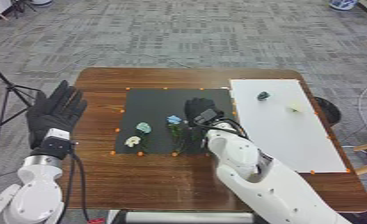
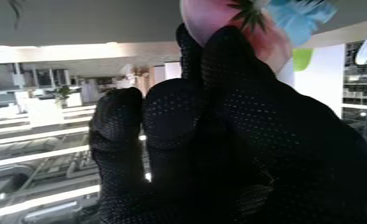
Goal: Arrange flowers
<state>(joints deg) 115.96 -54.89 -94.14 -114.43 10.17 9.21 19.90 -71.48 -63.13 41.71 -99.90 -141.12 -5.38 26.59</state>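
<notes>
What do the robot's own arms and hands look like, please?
Both arms are glossy white with rounded segments and dark cables. The left hand and right hand wear black fabric gloves, the right one's dotted with tiny pale specks.

grey patterned carpet [image 1: 179,42] | black tripod [image 1: 12,88] left of brown table [image 1: 162,181] | dark round bin [image 1: 330,112] at its right

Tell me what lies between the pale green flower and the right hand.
In the head view, the blue flower lies on the black mat between the pale green flower and the right hand.
</notes>
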